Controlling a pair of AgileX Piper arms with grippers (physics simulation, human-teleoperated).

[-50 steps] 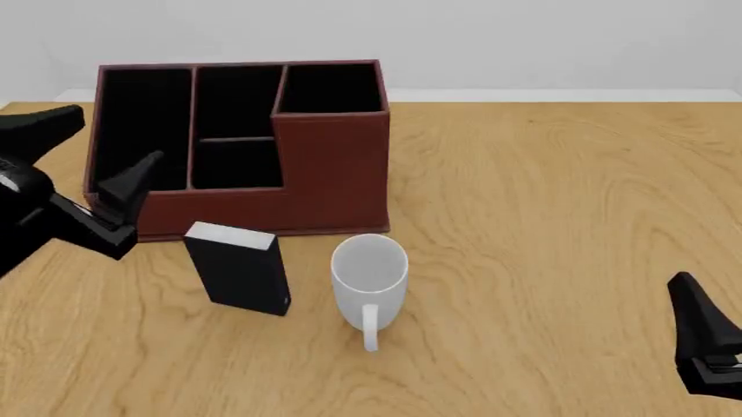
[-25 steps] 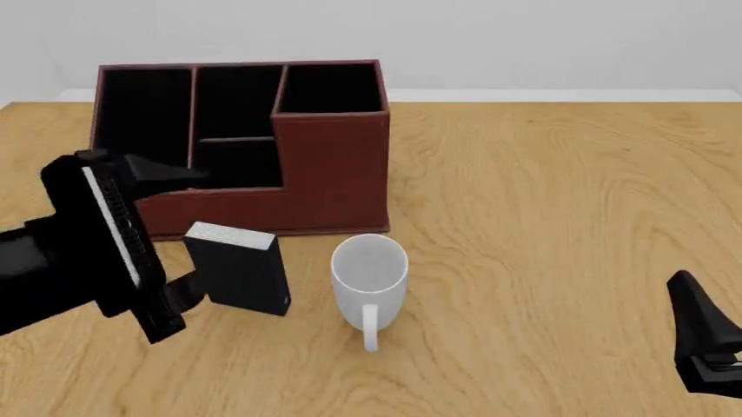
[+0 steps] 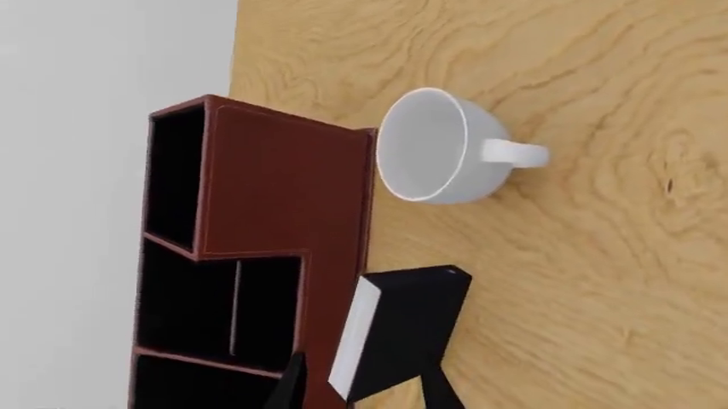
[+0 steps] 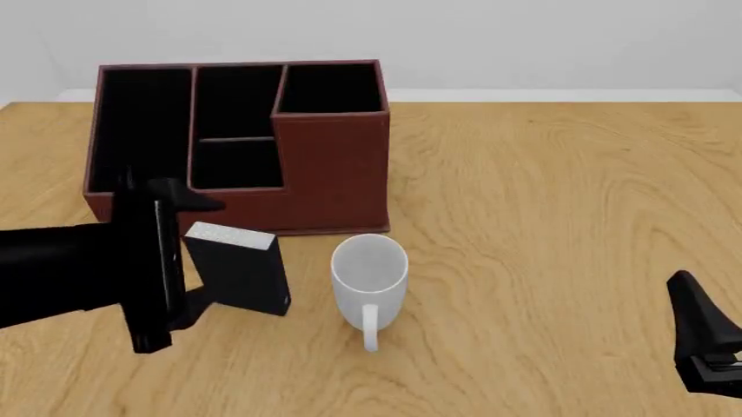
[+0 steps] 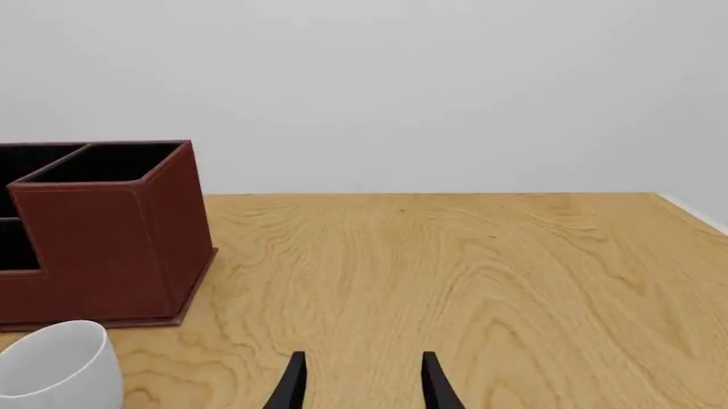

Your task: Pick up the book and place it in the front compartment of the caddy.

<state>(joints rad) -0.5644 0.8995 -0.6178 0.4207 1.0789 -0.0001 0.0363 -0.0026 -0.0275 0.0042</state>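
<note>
The black book (image 4: 240, 271) with its white page edge stands upright on the table, just in front of the red-brown caddy (image 4: 330, 169) and left of the white mug (image 4: 370, 276). My left gripper (image 4: 214, 250) comes in level from the left and is open, one finger behind the book's left end and one in front of it, not closed on it. In the left wrist view the book (image 3: 404, 336) lies between the two fingertips (image 3: 293, 385), with the caddy (image 3: 285, 196) beside it. My right gripper (image 4: 703, 349) rests open low at the right, far from the book.
The mug (image 3: 438, 158) stands a short gap to the right of the book, handle toward the near edge. The right wrist view shows the caddy's tall corner section (image 5: 108, 234), the mug's rim (image 5: 57, 371) and bare wooden table (image 5: 478, 264).
My left arm has swung in and levelled out, bringing its open fingers to either side of the book's left end. Book, mug and right arm have not moved.
</note>
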